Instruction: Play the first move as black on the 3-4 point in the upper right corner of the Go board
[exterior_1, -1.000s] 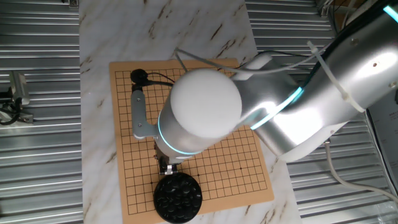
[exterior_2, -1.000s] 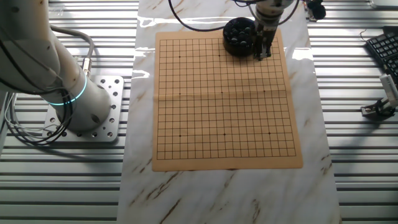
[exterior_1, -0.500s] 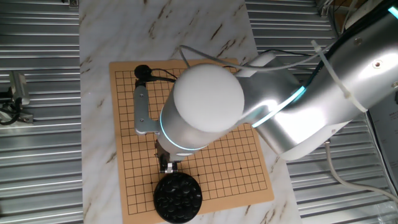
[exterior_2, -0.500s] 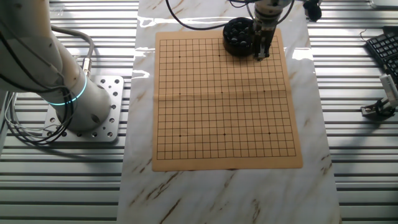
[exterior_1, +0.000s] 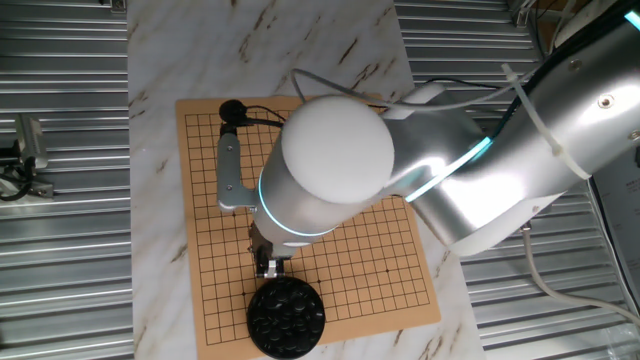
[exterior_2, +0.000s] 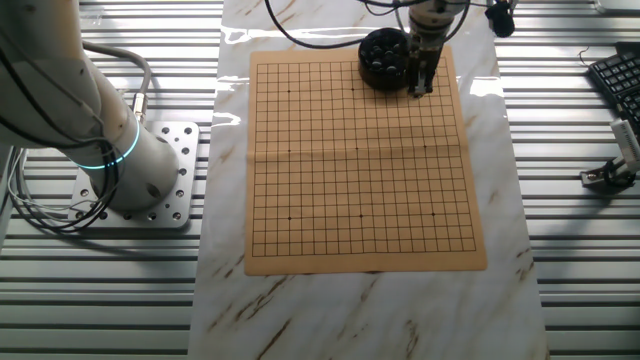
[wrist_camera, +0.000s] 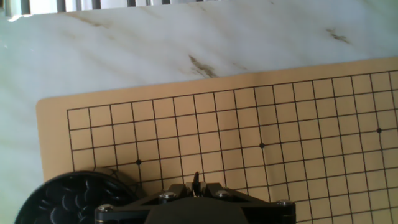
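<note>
The Go board (exterior_2: 360, 180) lies on a marble slab and also shows in the other fixed view (exterior_1: 200, 210) and the hand view (wrist_camera: 280, 124). No stones lie on its grid. A round black bowl (exterior_2: 383, 58) full of black stones sits on one board corner (exterior_1: 286, 317) (wrist_camera: 68, 199). My gripper (exterior_2: 420, 84) points down just beside the bowl, over the board near that corner. In the hand view the gripper (wrist_camera: 196, 184) has its fingers nearly together on a thin dark sliver, the black stone (wrist_camera: 196, 179), seen edge-on. The arm hides the stone in the fixed views.
The marble slab (exterior_2: 350, 310) rests on ribbed metal. The arm's base (exterior_2: 130, 170) stands left of the board. A keyboard (exterior_2: 615, 75) and a small clamp (exterior_2: 610, 170) lie at the right. A cable runs to a black part (exterior_1: 232, 112) over the board's far corner.
The arm has shifted slightly away from the bowl along the board; the gripper stays shut beside the bowl.
</note>
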